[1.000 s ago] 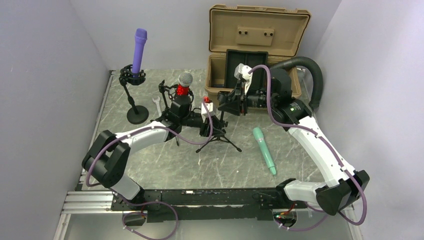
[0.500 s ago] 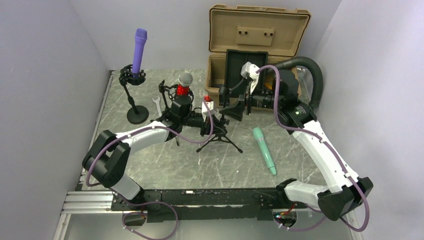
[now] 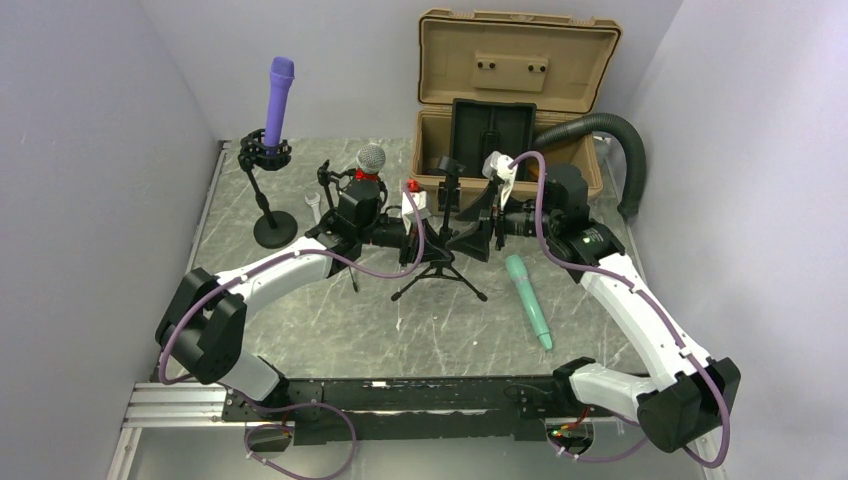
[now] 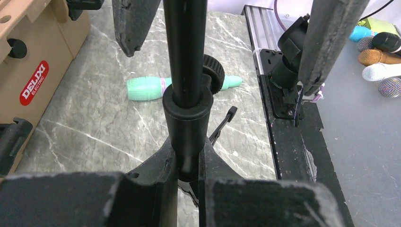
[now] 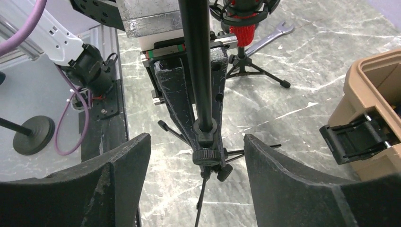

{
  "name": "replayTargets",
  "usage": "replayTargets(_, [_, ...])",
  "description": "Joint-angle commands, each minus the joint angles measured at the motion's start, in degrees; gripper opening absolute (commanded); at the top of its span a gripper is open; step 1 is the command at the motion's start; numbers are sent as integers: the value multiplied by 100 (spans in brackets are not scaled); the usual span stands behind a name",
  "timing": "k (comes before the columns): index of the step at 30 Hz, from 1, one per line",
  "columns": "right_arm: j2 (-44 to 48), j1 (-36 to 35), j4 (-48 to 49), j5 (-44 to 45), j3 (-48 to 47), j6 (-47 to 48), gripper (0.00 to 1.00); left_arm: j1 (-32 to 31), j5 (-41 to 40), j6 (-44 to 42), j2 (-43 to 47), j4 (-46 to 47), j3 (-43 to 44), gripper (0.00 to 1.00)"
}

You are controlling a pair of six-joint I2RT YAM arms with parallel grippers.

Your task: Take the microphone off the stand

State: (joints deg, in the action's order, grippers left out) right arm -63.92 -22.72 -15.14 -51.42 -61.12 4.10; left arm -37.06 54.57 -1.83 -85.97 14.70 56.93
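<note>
A black tripod stand stands mid-table, and the clip at its top holds nothing. My left gripper is shut on the stand's pole, low down, just under a collar; the left wrist view shows the left gripper pinching it. A teal microphone lies flat on the table right of the stand, also in the left wrist view. My right gripper is open and faces the stand from the right, its fingers on either side of the pole without touching it.
A purple microphone stands in a round-base stand at back left. A silver and red microphone sits on a small tripod beside a wrench. An open tan case and a black hose are at the back right.
My left gripper has closed on the stand's pole. My right gripper has opened and come down from in front of the case to the stand's right side.
</note>
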Motion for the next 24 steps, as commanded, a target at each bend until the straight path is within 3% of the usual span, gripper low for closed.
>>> replayTargets(1, [112,49,243,-208,12,112,72,3,173,95,256,301,208,0])
replayTargets(8, [52,58,318,-153,246,243,64,4,211,80,325,285,182,0])
replayTargets(15, [60,92,369,-117,373,320,47,-2,263,139,327,408,113,0])
replayTargets(20, [70,110,365,-119,355,375,22,1,312,139,320,420,91,0])
replayTargets(22, [85,110,302,-14,333,520,1,4,376,146,302,436,99,0])
replayTargets(24, [112,106,146,236,289,789,0,-2,519,420,287,490,107,0])
